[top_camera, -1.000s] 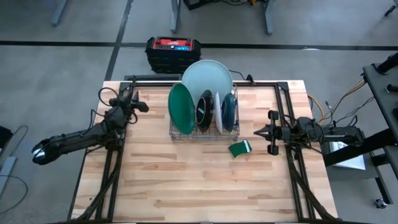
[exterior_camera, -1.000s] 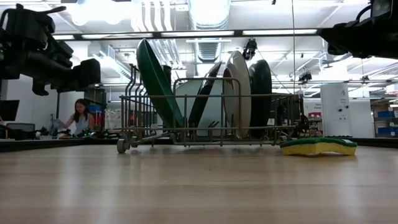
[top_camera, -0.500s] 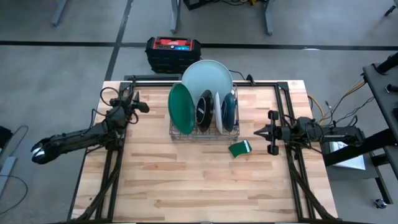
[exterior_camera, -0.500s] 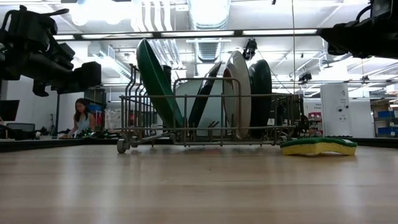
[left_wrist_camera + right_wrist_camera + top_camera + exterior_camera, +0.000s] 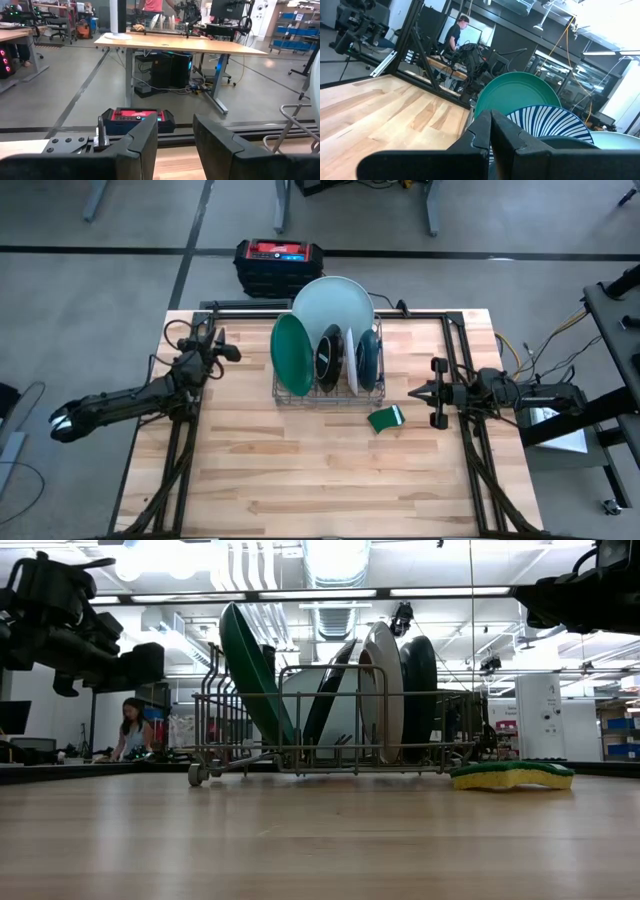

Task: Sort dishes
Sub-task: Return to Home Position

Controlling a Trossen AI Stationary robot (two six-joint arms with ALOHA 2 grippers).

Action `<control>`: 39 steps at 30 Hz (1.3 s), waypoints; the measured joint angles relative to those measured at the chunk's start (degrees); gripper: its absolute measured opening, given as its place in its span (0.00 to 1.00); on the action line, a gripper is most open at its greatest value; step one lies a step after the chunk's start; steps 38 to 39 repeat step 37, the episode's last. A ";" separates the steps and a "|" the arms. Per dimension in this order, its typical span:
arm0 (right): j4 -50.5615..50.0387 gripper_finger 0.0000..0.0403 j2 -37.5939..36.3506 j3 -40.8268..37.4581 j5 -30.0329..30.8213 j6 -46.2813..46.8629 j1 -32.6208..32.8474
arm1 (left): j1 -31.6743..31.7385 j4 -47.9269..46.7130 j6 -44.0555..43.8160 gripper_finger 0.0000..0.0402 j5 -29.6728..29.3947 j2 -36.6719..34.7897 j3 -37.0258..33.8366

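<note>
1. Only the left gripper [image 5: 222, 345] has shifted since a second ago, by a touch; the plates, the sponge and the right arm lie as they did.
2. Nearest, in front of the rack [image 5: 330, 396], is the bare wood of the table [image 5: 300, 475]. A green white-edged sponge [image 5: 385, 418] lies flat just off the rack's near corner on the right arm's side, apart from the wire.
3. Level with the rack, the left gripper hovers well apart from it on the left arm's side, above the table's edge, with its fingers spread and nothing between them. The right gripper [image 5: 415, 393] hangs on the rack's other side, pointing at it, with its fingers pressed together and empty.
4. Four plates stand on edge inside the rack. From the left arm's side they are the bright green plate [image 5: 292, 355], leaning outward, then the dark plate [image 5: 329, 357], the thin white plate [image 5: 351, 360] and the dark teal plate [image 5: 367, 358].
5. At the rack's far end the large pale plate [image 5: 335, 300] stands crosswise behind the other four, its rim reaching past the rack.
6. Beyond the rack, a red and black case [image 5: 279, 256] sits on the floor. Far back in the room, a person [image 5: 128, 728] sits at a desk.
</note>
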 joint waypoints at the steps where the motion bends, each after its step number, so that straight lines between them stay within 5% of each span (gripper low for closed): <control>1: 0.00 0.00 0.00 0.00 -0.01 -0.11 -0.02 | 0.00 0.02 0.00 0.29 0.00 0.14 0.00; 39: -0.02 0.00 0.00 0.00 0.00 -0.09 0.00 | -0.02 0.01 0.00 0.29 0.00 3.77 0.00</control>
